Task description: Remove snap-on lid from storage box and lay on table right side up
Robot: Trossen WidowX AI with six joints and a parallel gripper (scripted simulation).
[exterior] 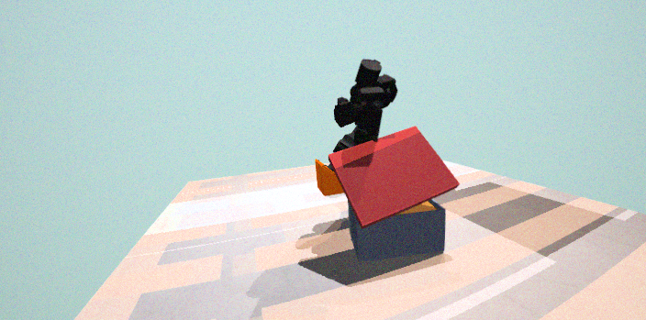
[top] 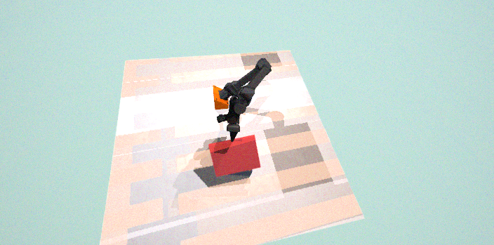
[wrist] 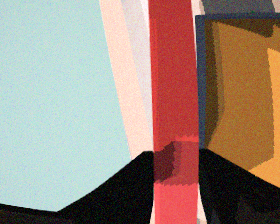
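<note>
Overhead, hand (top: 232, 140) gripping tilted lid (top: 234, 155).

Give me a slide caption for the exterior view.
Gripper tilts the red lid up off the blue box, far edge raised.
</note>
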